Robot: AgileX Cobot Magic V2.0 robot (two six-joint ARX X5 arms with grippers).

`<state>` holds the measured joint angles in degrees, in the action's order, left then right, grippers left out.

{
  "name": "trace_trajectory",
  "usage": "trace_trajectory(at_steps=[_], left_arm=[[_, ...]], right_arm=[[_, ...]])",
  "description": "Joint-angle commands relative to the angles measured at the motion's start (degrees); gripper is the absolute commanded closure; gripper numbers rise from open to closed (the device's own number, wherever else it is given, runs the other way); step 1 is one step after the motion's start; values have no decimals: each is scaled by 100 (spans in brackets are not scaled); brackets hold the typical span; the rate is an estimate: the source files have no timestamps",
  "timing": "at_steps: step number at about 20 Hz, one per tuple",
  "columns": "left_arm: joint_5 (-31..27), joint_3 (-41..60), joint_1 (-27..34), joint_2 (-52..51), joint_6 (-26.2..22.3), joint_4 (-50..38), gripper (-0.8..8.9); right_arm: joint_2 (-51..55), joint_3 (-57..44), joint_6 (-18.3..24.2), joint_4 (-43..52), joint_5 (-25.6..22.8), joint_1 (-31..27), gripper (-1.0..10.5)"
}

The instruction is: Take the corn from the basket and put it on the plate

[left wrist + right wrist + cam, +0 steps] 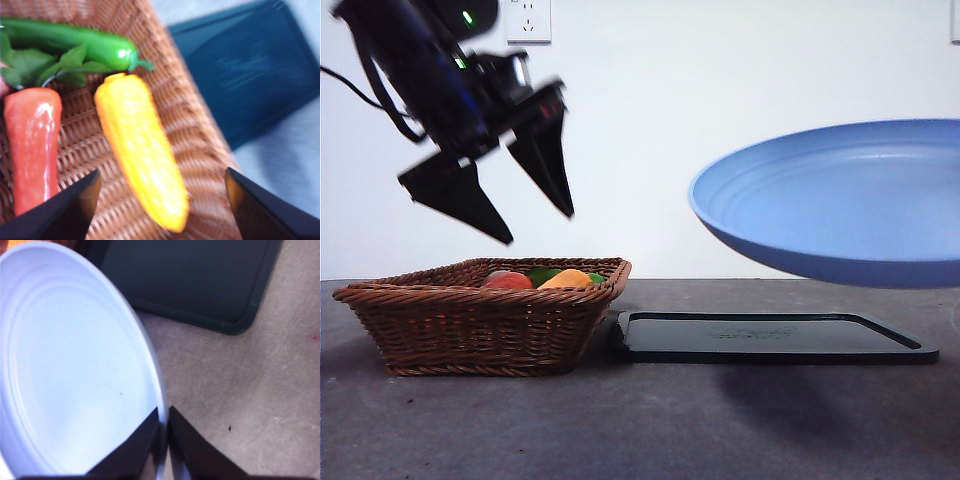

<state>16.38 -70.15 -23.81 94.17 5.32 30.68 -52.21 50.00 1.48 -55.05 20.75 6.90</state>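
The orange-yellow corn (142,155) lies in the brown wicker basket (195,135), between a red pepper-like item and the basket's wall. In the front view the basket (485,320) sits at the left with the corn's end (566,280) showing above the rim. My left gripper (515,205) hangs open above the basket, and in its own wrist view the left gripper (162,200) has its jaws spread wide to either side of the corn. The blue plate (840,200) is held tilted in the air above the tray. My right gripper (164,432) is shut on the plate's rim (75,365).
A flat black tray (770,337) lies on the grey table right of the basket, also seen as the tray (185,280) under the plate. In the basket are a green pepper (75,42), green leaves (40,67) and a red item (32,140).
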Motion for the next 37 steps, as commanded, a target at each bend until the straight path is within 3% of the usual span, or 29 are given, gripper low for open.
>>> trace_trajectory(at_steps=[1, 18, 24, 31, 35, 37], left_arm=[[-37, -254, -83, 400, -133, -31, 411], [-160, -289, -190, 1366, -188, -310, 415], [-157, -293, -195, 1362, -138, -153, 585], [-155, -734, -81, 1099, -133, 450, 609], [-118, -931, -63, 455, -138, 557, 609], [197, -931, -76, 52, -138, 557, 609]], right_arm=[[0, 129, -90, 35, 20, -2, 944], [-4, 129, -83, 46, 17, -2, 944], [-7, 129, -83, 63, 20, -2, 944], [-35, 129, -114, 184, 22, -2, 944], [-402, 129, -367, 365, 35, -2, 944], [-774, 129, -498, 564, 175, -2, 944]])
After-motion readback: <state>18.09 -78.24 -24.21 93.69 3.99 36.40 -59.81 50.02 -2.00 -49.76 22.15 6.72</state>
